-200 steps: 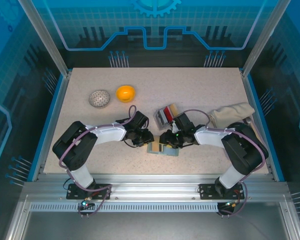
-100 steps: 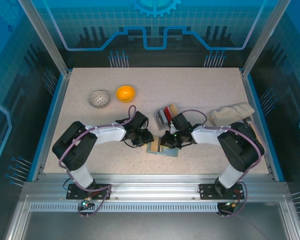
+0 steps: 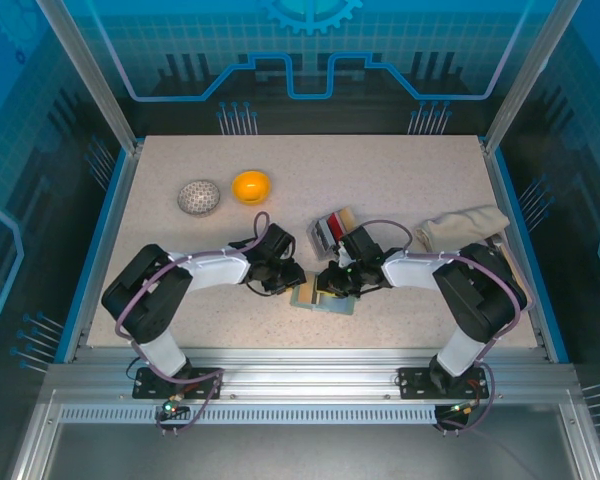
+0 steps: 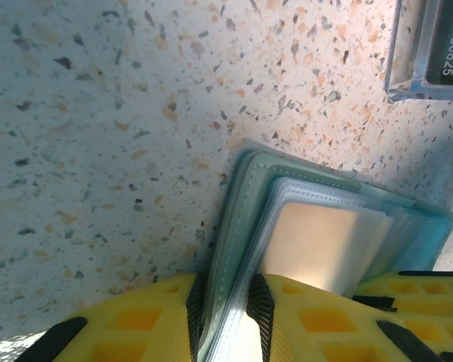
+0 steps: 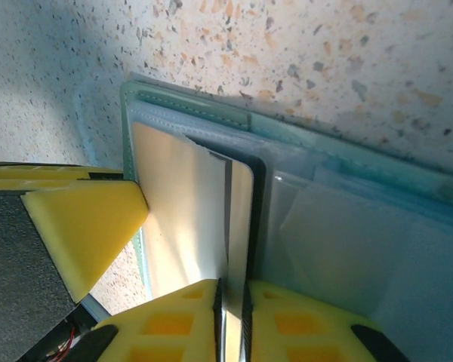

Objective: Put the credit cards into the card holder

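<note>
The grey-green card holder [image 3: 325, 297] lies open near the table's front middle. My left gripper [image 3: 292, 277] is shut on its left flap; in the left wrist view the black pads [image 4: 261, 305] pinch the stitched flap of the card holder [image 4: 245, 196], and a tan card [image 4: 321, 245] sits in a clear pocket. My right gripper [image 5: 232, 317] is shut on a tan credit card [image 5: 185, 204] with a dark stripe. That card lies mostly in the clear pocket of the card holder's left flap. More credit cards [image 3: 332, 231] stand in a clear case behind.
A speckled grey ball [image 3: 198, 197] and an orange bowl [image 3: 251, 186] sit at the back left. A beige cloth bag [image 3: 465, 228] lies at the right. The clear card case [image 4: 430, 45] is close behind the holder. The left gripper's yellow finger [image 5: 83, 226] is beside the held card.
My right gripper has shifted a little to the left over the card holder, with the tan card in it. The left gripper has stayed clamped on the flap.
</note>
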Action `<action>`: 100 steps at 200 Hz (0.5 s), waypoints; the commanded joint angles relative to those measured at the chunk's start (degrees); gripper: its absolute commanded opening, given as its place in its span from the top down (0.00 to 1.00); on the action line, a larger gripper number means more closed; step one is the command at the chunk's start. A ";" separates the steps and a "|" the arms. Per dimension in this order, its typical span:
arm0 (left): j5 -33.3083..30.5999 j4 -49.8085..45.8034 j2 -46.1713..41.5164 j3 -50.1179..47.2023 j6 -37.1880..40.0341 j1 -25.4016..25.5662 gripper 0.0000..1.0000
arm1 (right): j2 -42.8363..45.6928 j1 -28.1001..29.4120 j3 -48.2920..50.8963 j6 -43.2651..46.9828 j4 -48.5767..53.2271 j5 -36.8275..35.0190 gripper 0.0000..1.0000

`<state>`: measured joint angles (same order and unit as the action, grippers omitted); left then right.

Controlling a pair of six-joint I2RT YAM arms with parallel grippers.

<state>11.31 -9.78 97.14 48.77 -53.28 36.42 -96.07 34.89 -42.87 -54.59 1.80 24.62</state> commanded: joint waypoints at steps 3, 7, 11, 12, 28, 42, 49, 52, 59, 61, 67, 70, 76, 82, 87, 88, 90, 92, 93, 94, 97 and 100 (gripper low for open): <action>1.62 0.99 -2.05 -2.10 -2.22 0.57 0.71 | 0.89 0.81 -2.28 1.38 2.05 0.65 0.81; 1.49 0.89 -2.33 -2.33 -2.31 0.57 0.71 | 1.31 0.67 -2.79 2.38 3.82 -0.35 0.80; 1.30 0.71 -2.72 -2.43 -2.43 0.60 0.71 | 1.80 0.58 -3.16 3.54 5.75 -1.36 0.79; 1.24 0.72 -2.82 -2.44 -2.44 0.59 0.71 | 1.96 0.55 -3.26 3.84 6.24 -1.61 0.79; 0.50 0.46 -4.45 -2.84 -2.93 0.68 0.70 | 5.06 -0.22 -4.36 7.79 11.90 -4.93 0.78; -0.26 0.38 -5.97 -3.39 -3.24 0.75 0.69 | 7.57 -1.84 -4.57 9.94 13.79 -5.21 0.76; -0.83 0.02 -6.68 -3.38 -3.20 0.75 0.66 | 8.52 -2.93 -4.74 10.88 14.84 -4.94 0.74; -1.11 -0.21 -6.90 -3.35 -3.11 0.75 0.65 | 8.81 -3.38 -4.89 11.29 15.38 -4.93 0.73; -1.94 -0.90 -7.60 -3.19 -2.71 0.75 0.65 | 9.59 -4.12 -5.48 12.45 16.91 -5.34 0.72; -2.16 -1.15 -7.81 -3.10 -2.58 0.73 0.65 | 9.70 -4.39 -5.78 12.76 17.44 -5.56 0.71; -2.94 -1.92 -8.41 -2.68 -2.09 0.67 0.65 | 10.14 -5.07 -6.61 13.85 19.22 -6.75 0.71; -3.41 -2.37 -8.66 -2.50 -1.89 0.74 0.64 | 10.26 -5.28 -7.08 14.42 20.02 -7.42 0.71; -4.36 -3.40 -9.10 -2.06 -1.46 0.75 0.64 | 10.58 -5.77 -8.00 15.63 21.94 -8.86 0.71; -5.30 -4.46 -9.56 -1.50 -1.08 0.63 0.62 | 10.79 -6.11 -9.73 16.78 23.61 -10.13 0.71; -5.93 -5.16 -9.83 -1.07 -0.62 0.59 0.61 | 10.97 -6.32 -10.73 17.67 24.64 -11.30 0.70; -6.03 -5.29 -9.89 -1.01 -0.52 0.58 0.61 | 11.03 -6.28 -10.87 17.81 25.00 -11.55 0.70; -6.28 -5.48 -9.98 -0.84 -0.34 0.53 0.60 | 11.07 -6.38 -11.26 18.08 25.55 -12.04 0.70; -6.40 -5.68 -10.05 -0.69 -0.12 0.50 0.59 | 11.14 -6.48 -11.62 18.35 25.95 -12.47 0.70; -6.48 -5.73 -10.13 -0.61 -0.01 0.45 0.59 | 11.20 -6.53 -11.75 18.49 26.14 -12.74 0.69; -6.52 -5.80 -10.18 -0.52 0.09 0.43 0.59 | 11.19 -6.56 -11.86 18.61 26.23 -12.97 0.69; -6.64 -5.92 -10.20 -0.37 0.32 0.33 0.58 | 11.31 -6.67 -12.27 18.92 26.73 -13.45 0.68; -6.63 -5.96 -10.13 -0.04 0.59 0.19 0.58 | 11.34 -6.81 -12.79 19.46 27.14 -14.13 0.67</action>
<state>8.29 -11.60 88.90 46.22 -55.13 36.82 -86.41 29.17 -51.24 -41.41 20.14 16.73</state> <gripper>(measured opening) 0.403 0.303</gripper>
